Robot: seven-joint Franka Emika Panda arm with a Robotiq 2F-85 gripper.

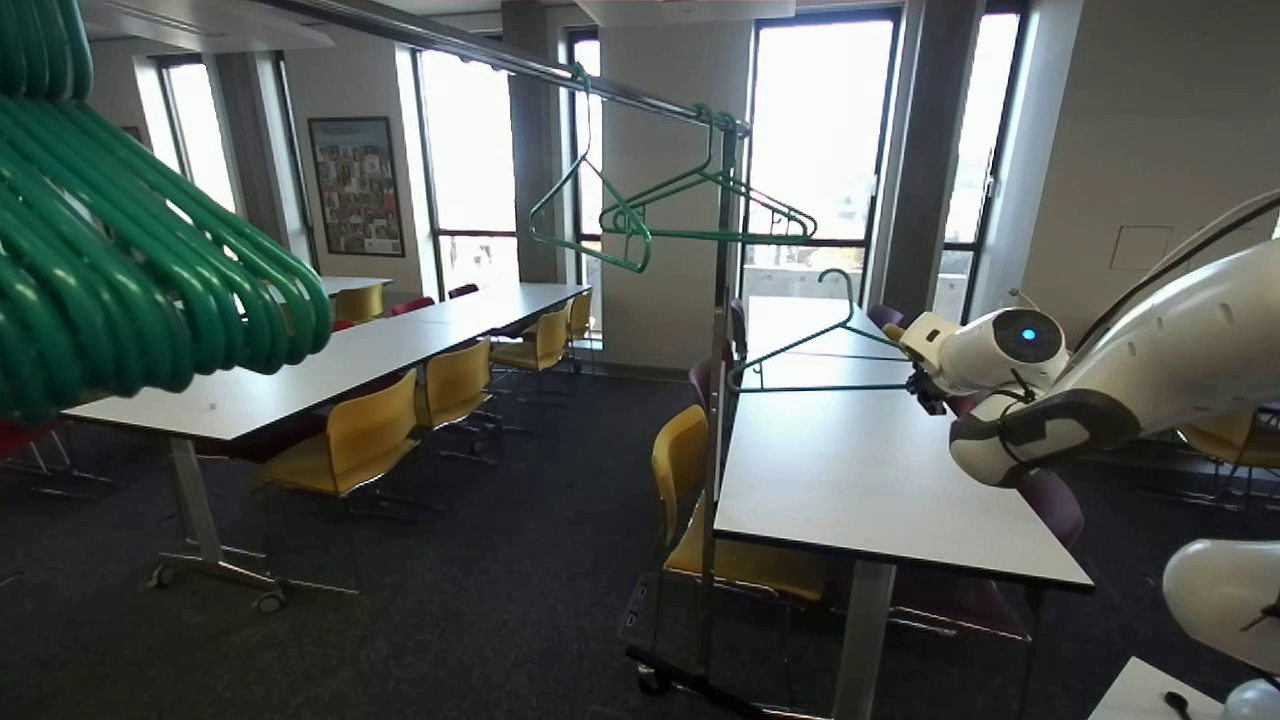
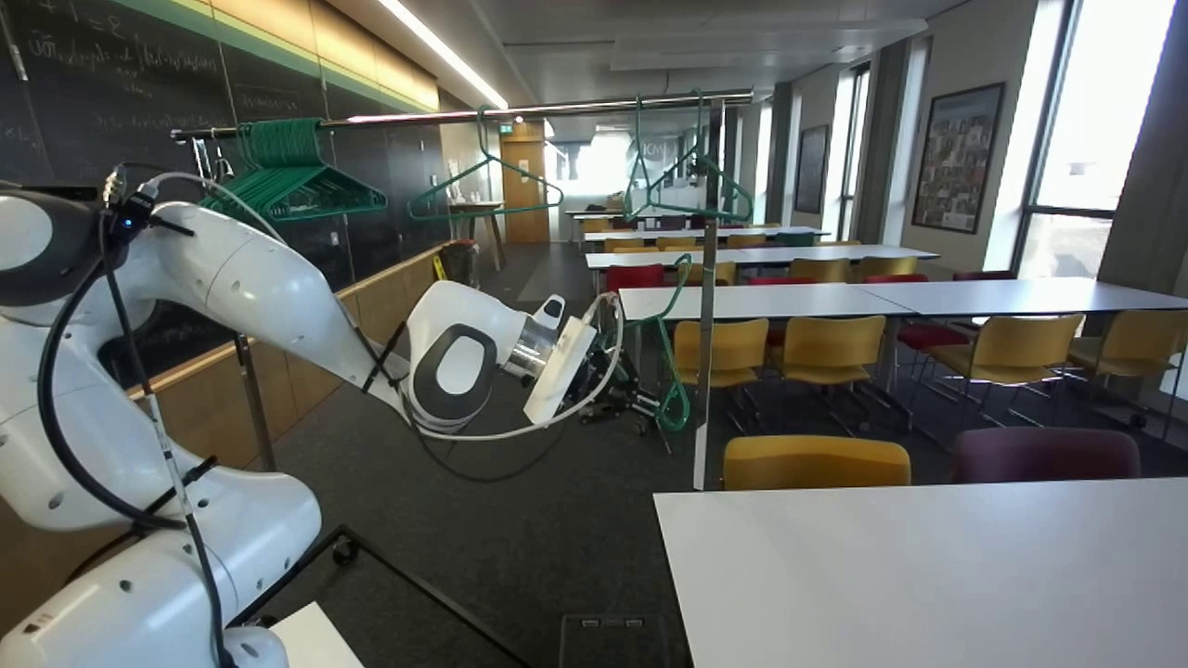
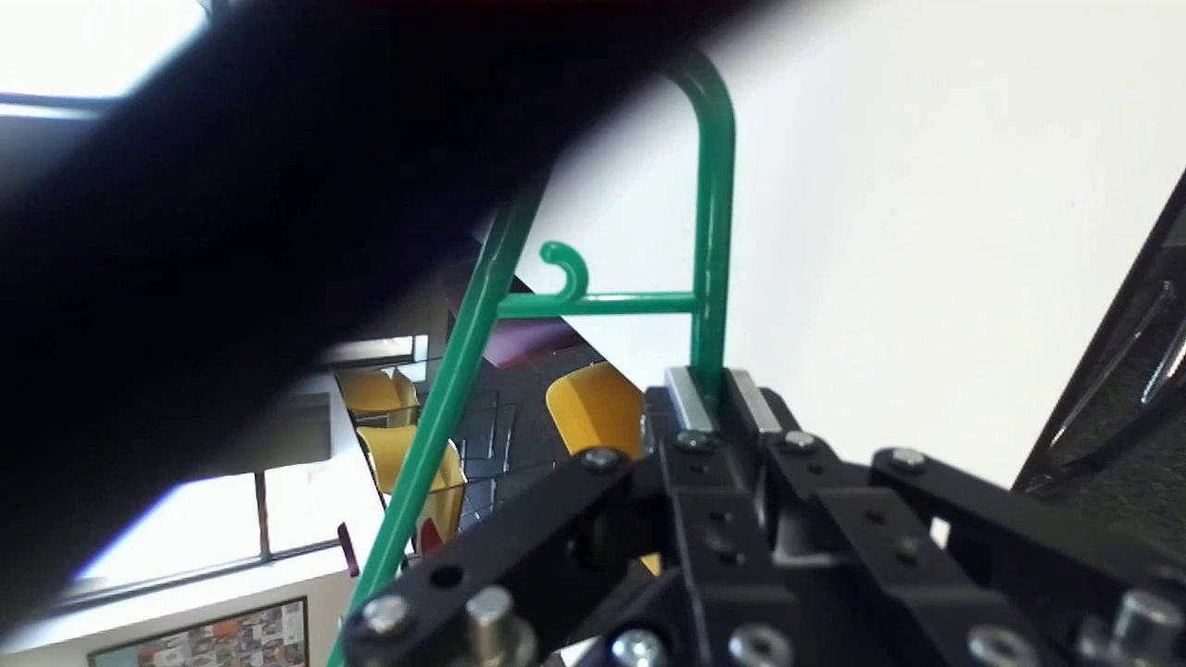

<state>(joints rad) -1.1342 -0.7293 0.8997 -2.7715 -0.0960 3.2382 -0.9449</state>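
The gripper (image 3: 713, 396) is clamped on a green hanger (image 3: 712, 213), its pads (image 3: 687, 400) pressing from either side. In both exterior views the hanger is just beside the rack's upright post (image 2: 706, 371). In an exterior view its free end lines up with the left edge of a white table (image 1: 860, 470); a yellow chair (image 1: 680, 450) stands at that edge, near the closest corner. Beyond the far edge is a window (image 1: 825, 130).

Yellow chairs (image 2: 832, 348) along white tables (image 2: 928, 566), framed poster (image 2: 959, 158), blackboard (image 2: 65, 144) with chalk writing (image 2: 130, 57), perhaps formulas.
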